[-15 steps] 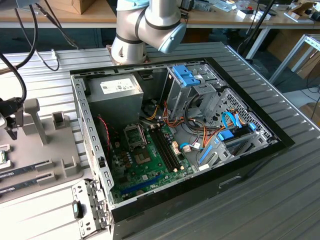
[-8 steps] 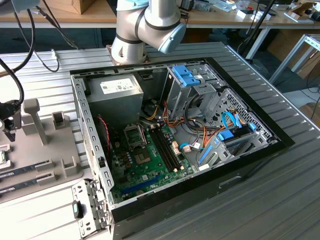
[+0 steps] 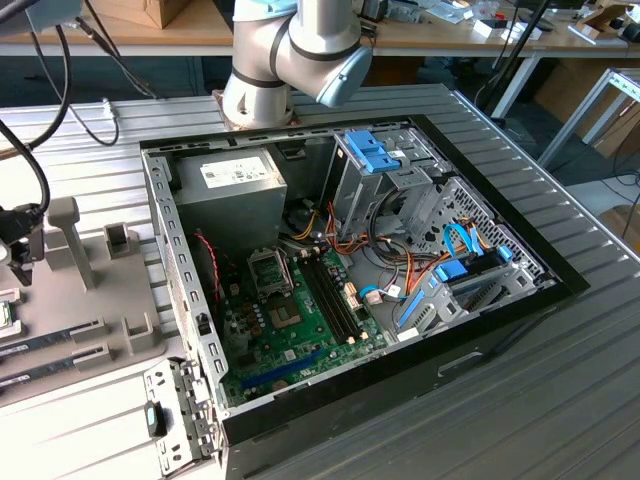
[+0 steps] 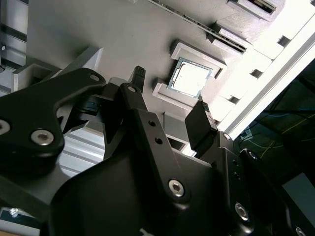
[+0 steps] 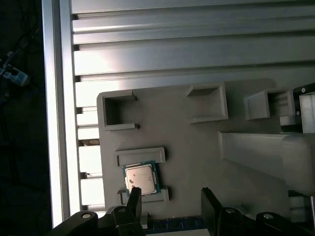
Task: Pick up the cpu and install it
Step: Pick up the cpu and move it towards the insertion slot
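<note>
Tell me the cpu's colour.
The cpu: silvery-grey top, thin green rim; best in the first wrist view.

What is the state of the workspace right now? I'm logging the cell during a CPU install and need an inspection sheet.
Surface: ribbed metal table carrying an open computer case and a grey fixture plate.
Job's things: cpu lies flat in its holder on the fixture plate, not gripped; motherboard lies in the case.
Clutter: nothing seen.
Grippers: tool open and empty, hovering over the plate close to the cpu.
Cables: black cables at the exterior view's left; coloured wiring inside the case.
Surroundings: benches behind the table.
</note>
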### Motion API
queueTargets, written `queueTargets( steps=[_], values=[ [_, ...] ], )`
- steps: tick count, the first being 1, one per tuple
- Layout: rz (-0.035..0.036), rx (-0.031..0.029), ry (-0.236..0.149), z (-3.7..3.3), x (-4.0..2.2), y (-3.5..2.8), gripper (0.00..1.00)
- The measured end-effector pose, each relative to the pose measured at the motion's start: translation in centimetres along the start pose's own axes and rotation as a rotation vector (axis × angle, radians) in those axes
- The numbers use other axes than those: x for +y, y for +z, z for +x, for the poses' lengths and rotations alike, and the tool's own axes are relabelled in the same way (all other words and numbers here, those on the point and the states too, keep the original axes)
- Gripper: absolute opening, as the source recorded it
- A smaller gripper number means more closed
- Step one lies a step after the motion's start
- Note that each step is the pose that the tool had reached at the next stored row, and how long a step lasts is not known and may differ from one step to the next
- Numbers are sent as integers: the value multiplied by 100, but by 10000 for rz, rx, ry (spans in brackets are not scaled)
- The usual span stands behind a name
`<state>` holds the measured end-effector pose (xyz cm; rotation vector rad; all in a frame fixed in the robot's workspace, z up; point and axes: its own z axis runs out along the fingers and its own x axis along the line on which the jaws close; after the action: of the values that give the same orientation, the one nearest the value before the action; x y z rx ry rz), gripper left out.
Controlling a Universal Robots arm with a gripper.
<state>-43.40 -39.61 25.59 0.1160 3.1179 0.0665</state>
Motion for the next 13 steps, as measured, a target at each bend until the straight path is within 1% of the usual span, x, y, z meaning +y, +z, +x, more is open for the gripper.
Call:
queueTargets(
  steps=[7,13],
  values=[
    [0,1,0,1,-2,41,60],
    [0,1,0,2,-4,95,60]
  ],
)
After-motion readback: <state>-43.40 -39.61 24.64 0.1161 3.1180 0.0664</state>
